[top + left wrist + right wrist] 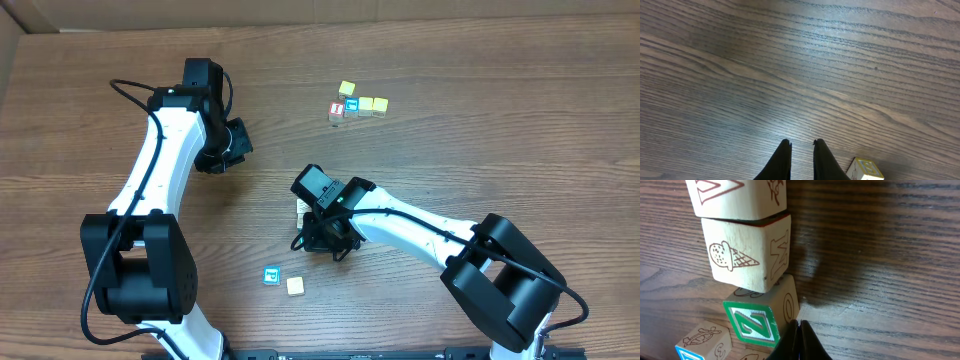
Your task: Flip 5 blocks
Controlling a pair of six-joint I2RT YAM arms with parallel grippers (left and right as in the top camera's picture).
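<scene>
The left gripper (801, 144) is seen at the bottom edge, and only its two dark fingers (781, 162) are shown. They are brought nearly together, with a thin slit left between the tips, and nothing is held in this slit. Beyond the gripper, a wooden table (800, 60) with dark grain lines is seen, and a pale glare is spread on it. Just to the right of the gripper, a small cube (866, 170) with a yellow-framed top face is cut off by the bottom edge; it is not touched by the fingers.

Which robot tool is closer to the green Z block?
Right. The right tool sits shut beside the green Z block; the left tool hovers far away from it.
</scene>
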